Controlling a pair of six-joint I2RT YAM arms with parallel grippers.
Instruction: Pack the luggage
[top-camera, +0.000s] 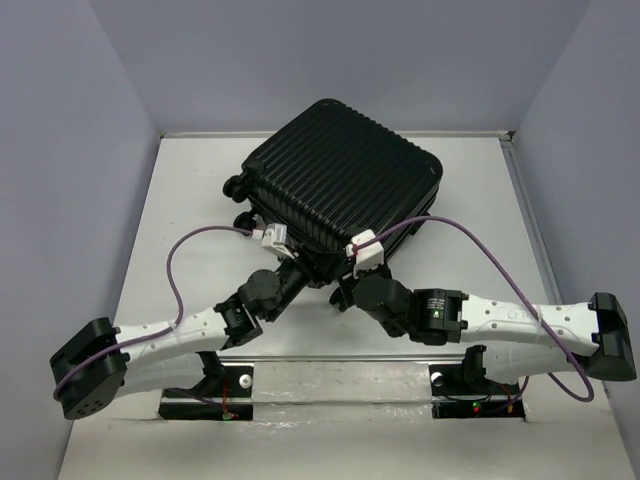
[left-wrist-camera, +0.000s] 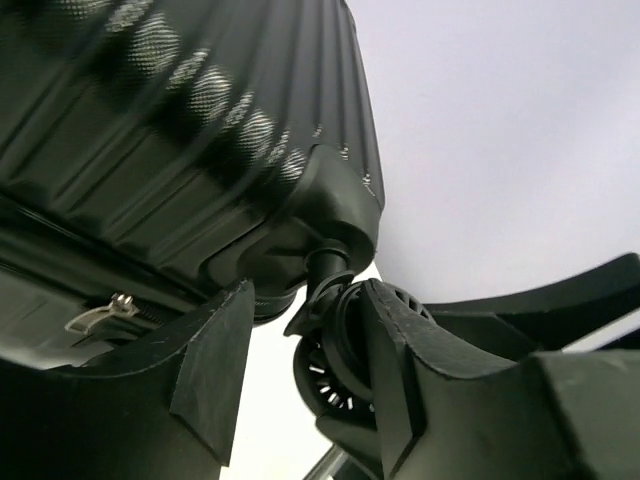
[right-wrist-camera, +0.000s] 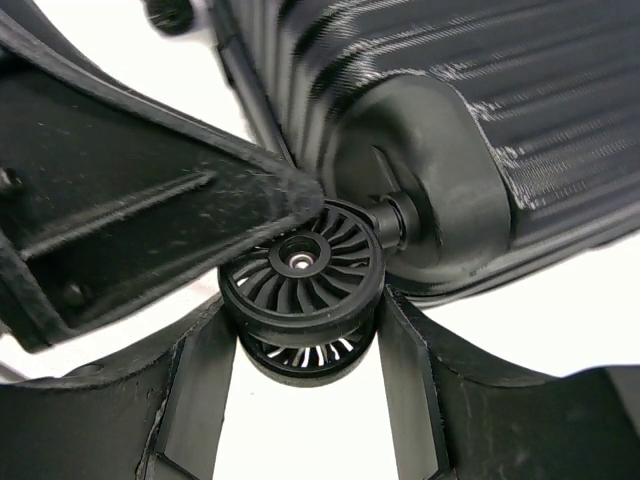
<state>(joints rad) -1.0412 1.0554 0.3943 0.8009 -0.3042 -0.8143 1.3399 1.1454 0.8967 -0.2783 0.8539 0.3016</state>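
Inward, both arms reach luggage; left claw open around caster wheel; right claw, open around caster wheel too

White-shell, black-joint left arm & right arm; thin purple cable upper left; small green LED ctr-right; matte black left gripper.

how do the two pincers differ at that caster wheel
Left pincer has the black spoked caster wheel against one finger, gap at the other; the right pincer flanks it closely both sides. Left comes from the left, right from the right. Both meet at the black ribbed suitcase's corner.
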